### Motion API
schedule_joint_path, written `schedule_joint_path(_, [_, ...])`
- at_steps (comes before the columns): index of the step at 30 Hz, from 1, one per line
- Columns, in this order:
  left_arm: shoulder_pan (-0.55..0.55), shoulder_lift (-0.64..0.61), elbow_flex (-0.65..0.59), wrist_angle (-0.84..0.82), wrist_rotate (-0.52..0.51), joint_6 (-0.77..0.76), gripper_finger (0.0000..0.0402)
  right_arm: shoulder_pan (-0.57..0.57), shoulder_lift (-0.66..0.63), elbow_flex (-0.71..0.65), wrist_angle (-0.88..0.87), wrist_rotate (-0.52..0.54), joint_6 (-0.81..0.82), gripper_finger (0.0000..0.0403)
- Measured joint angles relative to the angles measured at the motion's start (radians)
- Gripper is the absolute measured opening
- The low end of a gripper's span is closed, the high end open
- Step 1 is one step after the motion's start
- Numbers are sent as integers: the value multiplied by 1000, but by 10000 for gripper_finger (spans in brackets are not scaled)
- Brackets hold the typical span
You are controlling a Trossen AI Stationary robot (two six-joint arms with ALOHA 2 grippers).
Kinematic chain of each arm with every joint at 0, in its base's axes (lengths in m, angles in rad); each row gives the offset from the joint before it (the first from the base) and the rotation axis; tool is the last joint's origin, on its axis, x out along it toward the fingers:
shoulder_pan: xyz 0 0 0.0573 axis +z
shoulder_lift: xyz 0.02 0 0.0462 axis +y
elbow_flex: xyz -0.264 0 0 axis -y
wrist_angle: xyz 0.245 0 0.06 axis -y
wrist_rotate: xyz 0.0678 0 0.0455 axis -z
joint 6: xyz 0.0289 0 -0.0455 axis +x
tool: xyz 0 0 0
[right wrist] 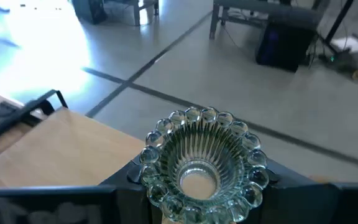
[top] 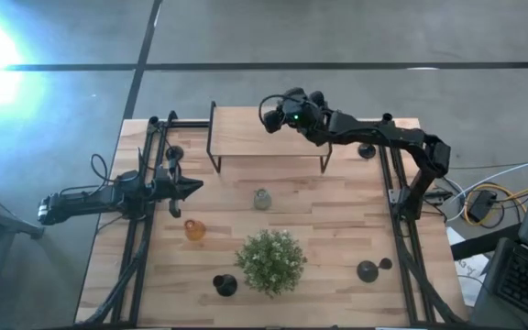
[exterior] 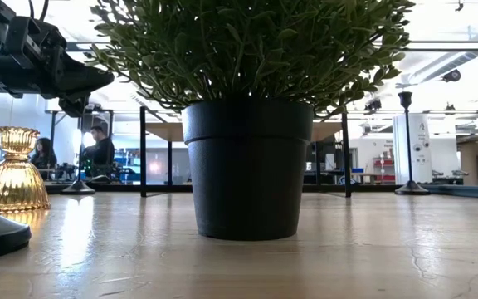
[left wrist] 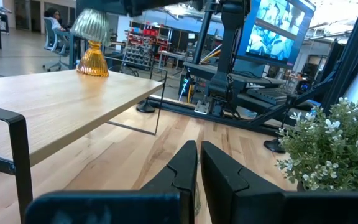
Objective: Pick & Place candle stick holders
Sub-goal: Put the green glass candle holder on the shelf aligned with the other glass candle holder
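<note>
My right gripper [top: 278, 115] is over the far side of the raised wooden shelf [top: 264, 139], shut on a clear ribbed glass vase with a beaded rim [right wrist: 199, 155]. In the left wrist view the vase's ribbed body [left wrist: 92, 25] shows just above an orange glass piece [left wrist: 92, 61] standing on the shelf. My left gripper [top: 191, 186] is shut and empty, above the table's left part. Black candle stick holders [top: 367, 151] stand on their round bases at the near left [top: 225, 285], near right [top: 368, 270], right of the shelf and far left [top: 174, 154]. My right gripper holds the vase by the narrow neck below its beaded top cup [right wrist: 151, 155], pinched between the two fingers [right wrist: 124, 177], one on each side. The fingers come nearly from the side, and the vase is upright with its mouth up. I cannot tell whether it touches the orange piece below.
A potted plant [top: 270, 261] stands near the middle front. An orange glass vase [top: 194, 229] and a grey-green one [top: 262, 199] stand between it and the shelf. Black frame rails [top: 140, 247] run along both sides of the table.
</note>
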Motion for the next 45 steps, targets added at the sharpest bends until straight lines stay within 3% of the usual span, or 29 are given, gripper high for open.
schedule_joint_path(11, [0,0,0,0,0,0,25,6,34,-114,124,65,137,121])
schedule_joint_path(27, [0,0,0,0,0,0,25,-23,88,-125,146,62,128,121])
schedule_joint_path(45, [0,0,0,0,0,0,25,-84,88,-126,147,-23,125,121])
